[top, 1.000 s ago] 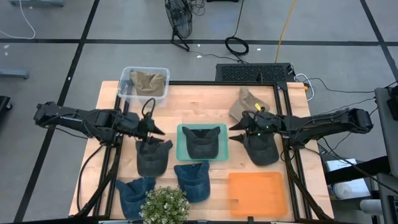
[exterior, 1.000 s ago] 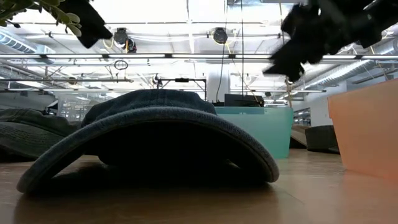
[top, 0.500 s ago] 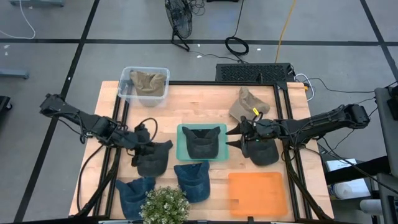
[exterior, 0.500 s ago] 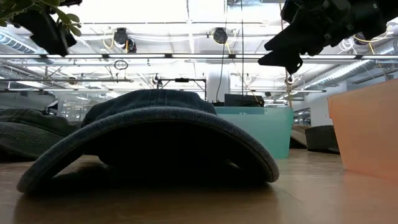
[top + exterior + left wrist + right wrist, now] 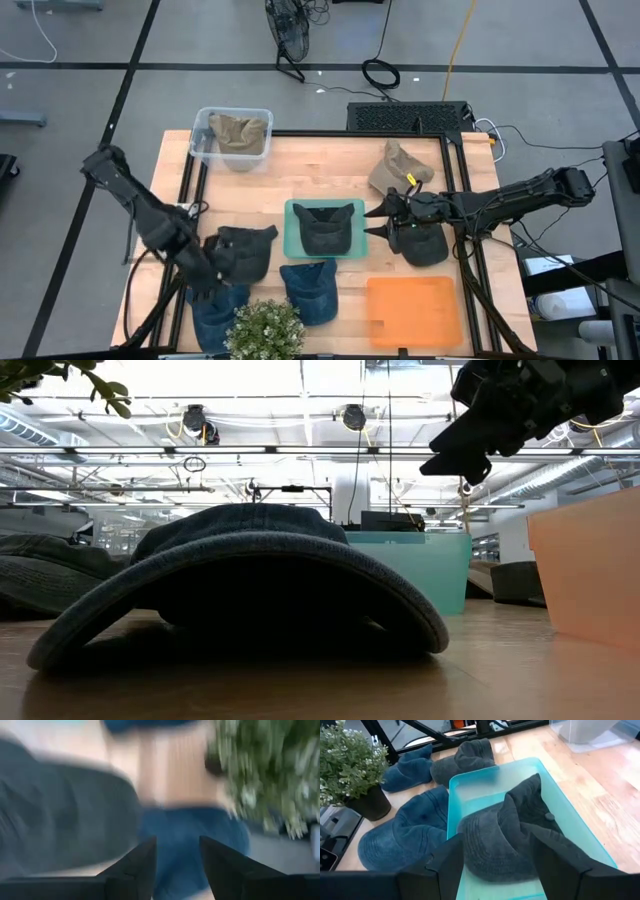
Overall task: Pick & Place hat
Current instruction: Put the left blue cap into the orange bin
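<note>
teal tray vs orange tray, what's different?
1. Colour: the teal tray is translucent blue-green, the orange tray is solid orange.
2. Contents: the teal tray holds a dark grey hat; the orange tray holds nothing.
3. Place: the teal tray sits at the table's middle, the orange tray nearer the front edge, on the right arm's side.
Shared: both are shallow, rectangular, flat on the wooden table.

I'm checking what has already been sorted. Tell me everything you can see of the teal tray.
The teal tray is a shallow, translucent plastic bin, rectangular with rounded corners and raised walls. It sits flat at the middle of the wooden table. Inside lies one dark grey cap, crumpled, filling most of the floor. A blue cap lies on the table just outside its near edge. The right pincer, open, hangs beside its right wall, not touching it.
</note>
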You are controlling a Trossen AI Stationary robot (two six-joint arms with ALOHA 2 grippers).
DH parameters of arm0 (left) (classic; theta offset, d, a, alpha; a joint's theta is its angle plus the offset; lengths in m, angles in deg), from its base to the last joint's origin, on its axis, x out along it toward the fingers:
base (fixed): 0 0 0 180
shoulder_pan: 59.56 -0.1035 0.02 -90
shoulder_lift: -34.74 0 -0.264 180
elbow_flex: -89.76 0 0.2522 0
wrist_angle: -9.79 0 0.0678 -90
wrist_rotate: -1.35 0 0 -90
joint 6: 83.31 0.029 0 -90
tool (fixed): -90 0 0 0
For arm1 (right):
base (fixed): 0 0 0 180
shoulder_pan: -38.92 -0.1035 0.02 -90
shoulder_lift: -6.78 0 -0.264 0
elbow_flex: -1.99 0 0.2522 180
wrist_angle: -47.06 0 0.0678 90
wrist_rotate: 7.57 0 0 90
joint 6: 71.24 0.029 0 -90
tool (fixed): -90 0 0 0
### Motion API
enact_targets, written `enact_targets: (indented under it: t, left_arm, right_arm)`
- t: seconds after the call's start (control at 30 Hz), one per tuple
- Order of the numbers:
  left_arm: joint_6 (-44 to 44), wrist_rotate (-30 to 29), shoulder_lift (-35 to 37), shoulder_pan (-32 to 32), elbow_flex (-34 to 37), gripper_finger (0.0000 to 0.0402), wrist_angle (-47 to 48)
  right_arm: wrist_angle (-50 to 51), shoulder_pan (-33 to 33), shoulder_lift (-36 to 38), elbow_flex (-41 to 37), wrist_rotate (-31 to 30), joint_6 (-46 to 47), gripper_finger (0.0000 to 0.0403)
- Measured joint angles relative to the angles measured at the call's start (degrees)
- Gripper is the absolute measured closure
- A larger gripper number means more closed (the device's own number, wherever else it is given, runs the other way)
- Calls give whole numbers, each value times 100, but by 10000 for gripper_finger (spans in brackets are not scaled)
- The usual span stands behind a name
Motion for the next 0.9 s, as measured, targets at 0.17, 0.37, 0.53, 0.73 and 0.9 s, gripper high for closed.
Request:
enact_targets:
  t: [0.17,0.37,0.53,0.73,0.9]
  left_arm:
    - [-1003,1048,-782,431,-212,243,-118]
    - [-1871,1458,-1337,633,-204,243,-975]
    - [-2460,1227,-1557,696,-204,242,-1702]
    - [-3128,1192,-1855,849,-204,242,-1401]
    - [-3485,1000,-2104,1055,-204,242,-1421]
  right_arm:
    - [127,0,0,0,2,-15,192]
    - [117,0,0,0,2,-473,192]
    - [110,15,1,0,1,-861,192]
    - [76,15,1,0,0,-1370,192]
    - [-84,58,2,0,-3,-1894,192]
